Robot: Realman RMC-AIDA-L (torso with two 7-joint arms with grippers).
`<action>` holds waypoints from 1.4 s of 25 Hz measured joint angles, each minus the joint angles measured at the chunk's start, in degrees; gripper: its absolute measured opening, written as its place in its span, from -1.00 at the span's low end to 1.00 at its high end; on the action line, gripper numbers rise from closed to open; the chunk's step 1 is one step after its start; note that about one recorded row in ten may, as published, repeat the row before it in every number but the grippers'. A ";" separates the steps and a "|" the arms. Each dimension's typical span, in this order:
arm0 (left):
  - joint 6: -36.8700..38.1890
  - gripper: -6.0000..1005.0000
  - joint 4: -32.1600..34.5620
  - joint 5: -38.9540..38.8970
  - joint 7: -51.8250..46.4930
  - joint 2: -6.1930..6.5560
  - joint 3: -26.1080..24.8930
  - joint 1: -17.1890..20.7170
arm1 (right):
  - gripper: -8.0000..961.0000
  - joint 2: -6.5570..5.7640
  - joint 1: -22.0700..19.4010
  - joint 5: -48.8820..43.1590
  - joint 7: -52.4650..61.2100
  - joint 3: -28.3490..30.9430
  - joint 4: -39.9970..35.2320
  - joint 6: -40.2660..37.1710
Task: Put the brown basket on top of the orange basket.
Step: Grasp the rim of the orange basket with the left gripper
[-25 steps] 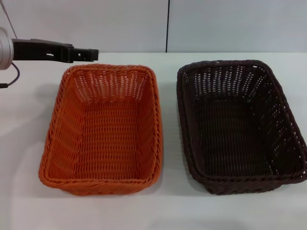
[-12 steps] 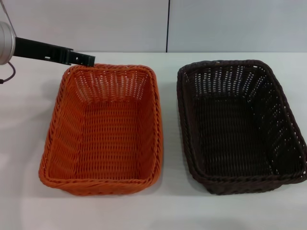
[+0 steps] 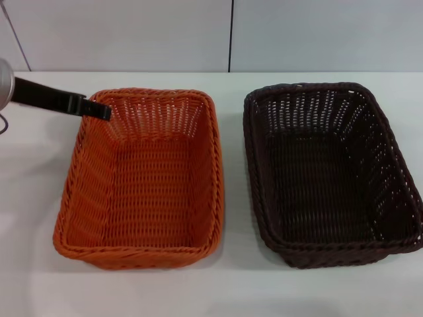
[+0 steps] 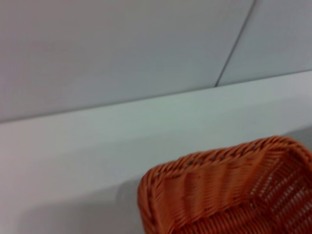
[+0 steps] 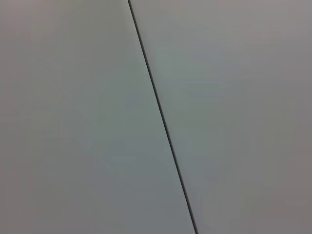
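Observation:
The orange basket [image 3: 149,191] sits on the left of the white table, and the brown basket [image 3: 324,178] stands beside it on the right with a narrow gap between them. Both are upright and hold nothing. My left gripper [image 3: 102,111] reaches in from the left edge, its black tip over the orange basket's far left corner at rim height. The left wrist view shows that corner of the orange basket [image 4: 229,190] from outside. My right gripper is out of view; its wrist camera sees only a wall.
The white table [image 3: 231,284] runs past both baskets at the front and sides. A grey panelled wall [image 3: 132,33] with a vertical seam stands right behind the table's far edge.
My left gripper has dropped and drawn back to the left, from above and behind the orange basket's far rim down to its far left corner. Neither basket has moved.

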 joint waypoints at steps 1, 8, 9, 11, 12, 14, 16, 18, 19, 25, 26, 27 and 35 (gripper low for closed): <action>0.00 0.62 -0.03 0.00 -0.09 -0.01 0.00 0.11 | 0.30 0.00 0.00 0.00 0.00 0.00 0.00 0.00; 0.04 0.62 -0.71 0.00 -1.00 -0.06 0.00 1.26 | 0.30 0.00 0.48 0.16 -0.04 0.17 -0.16 0.97; 0.04 0.62 -1.18 0.13 -1.42 -0.10 0.00 1.91 | 0.30 0.00 0.52 0.17 -0.04 0.14 -0.17 0.97; -0.94 0.62 -2.97 0.02 -1.64 -0.22 -0.01 3.24 | 0.30 -0.04 0.69 0.17 -0.06 0.02 -0.22 1.02; -1.36 0.62 -4.61 -0.04 -1.64 -0.20 0.00 3.46 | 0.30 -0.04 0.81 0.15 -0.06 -0.03 -0.24 1.05; -1.74 0.61 -5.79 -0.05 -1.53 -0.18 0.00 3.51 | 0.30 -0.05 1.07 -0.04 -0.08 -0.04 -0.24 1.06; -2.44 0.61 -7.00 -0.05 -1.33 -0.17 0.00 3.54 | 0.30 -0.07 1.35 -0.26 -0.08 -0.25 -0.24 1.08; -2.84 0.61 -7.43 -0.06 -1.27 -0.17 0.00 3.58 | 0.30 -0.07 1.56 -0.35 -0.12 -0.63 -0.24 1.10; -3.26 0.61 -8.00 -0.06 -1.24 -0.16 0.00 3.69 | 0.30 -0.08 1.60 -0.36 -0.17 -0.76 -0.24 1.10; -3.74 0.62 -8.48 -0.15 -1.16 -0.09 0.00 4.39 | 0.30 -0.09 1.56 0.03 -0.34 -0.22 -0.22 1.11; -4.01 0.62 -8.69 -0.19 -1.11 -0.10 0.00 4.55 | 0.30 -0.09 1.54 0.03 -0.34 -0.25 -0.22 1.12; -4.21 0.62 -8.92 -0.21 -1.07 -0.11 0.00 4.61 | 0.30 -0.09 1.53 0.03 -0.34 -0.31 -0.22 1.12; -5.23 0.54 -10.15 -0.26 -0.20 -0.17 0.37 4.91 | 0.30 -0.09 1.74 0.13 -0.35 -0.50 -0.22 3.38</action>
